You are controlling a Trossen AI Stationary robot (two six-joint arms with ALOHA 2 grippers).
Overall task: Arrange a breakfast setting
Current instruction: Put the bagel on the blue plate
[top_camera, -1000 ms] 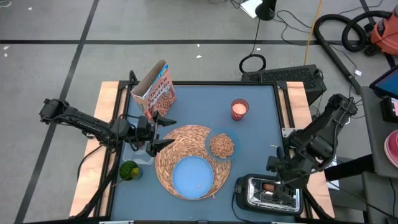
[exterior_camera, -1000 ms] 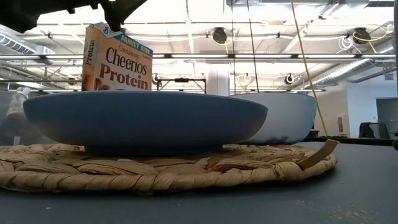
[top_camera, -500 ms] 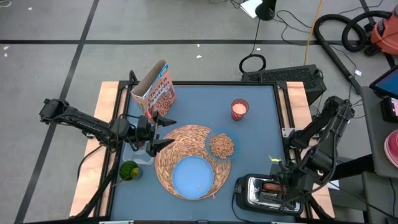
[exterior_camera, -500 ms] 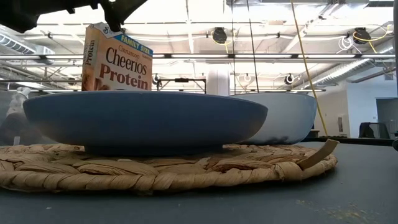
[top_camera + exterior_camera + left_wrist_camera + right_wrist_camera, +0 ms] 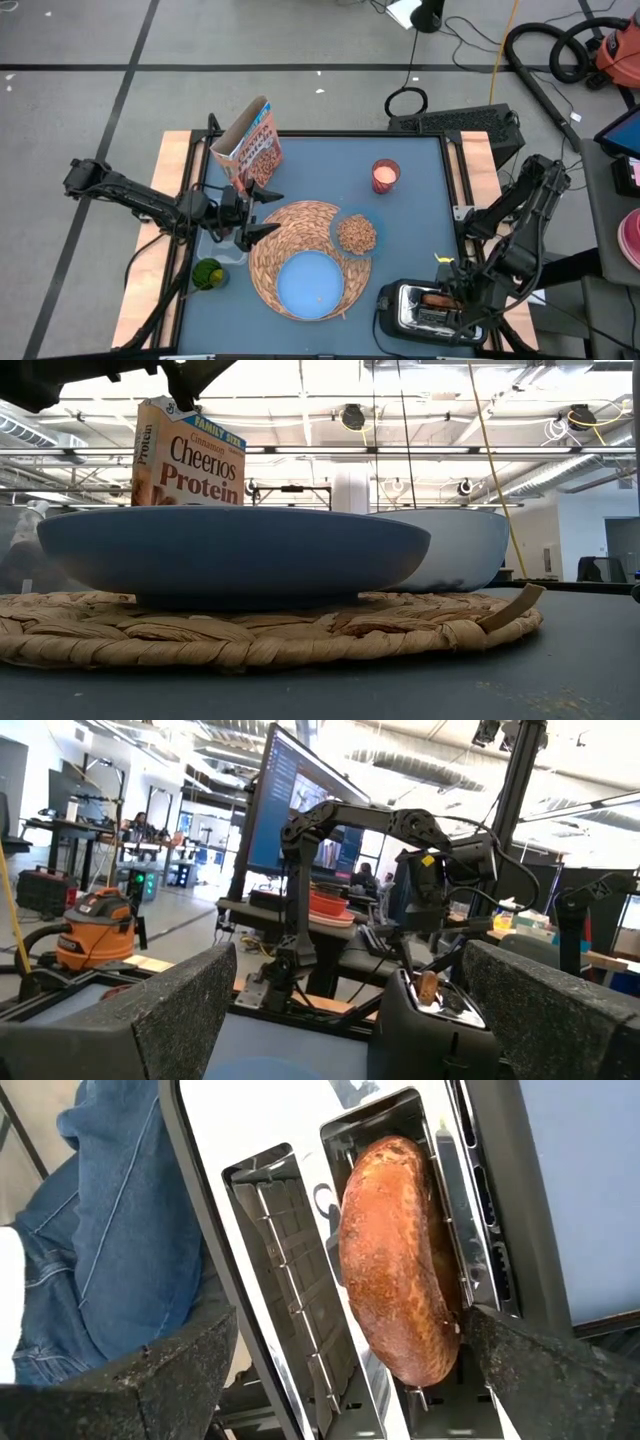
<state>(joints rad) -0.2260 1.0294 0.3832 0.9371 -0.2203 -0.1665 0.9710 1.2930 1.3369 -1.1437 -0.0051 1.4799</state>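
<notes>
Your right gripper [image 5: 447, 303] hangs open-fingered over the toaster [image 5: 425, 308] at the table's five o'clock, straddling the bread [image 5: 398, 1260] standing in its slot, while your left gripper [image 5: 262, 213] waits open at nine o'clock.

The left arm reached in from the table's left edge, its forearm level, and the left gripper [image 5: 256, 214] stood with its two fingers spread wide, nothing between the jaws. The right arm folded down at the table's right side, and the right gripper [image 5: 458, 300] pointed downward, jaws likewise parted.
</notes>
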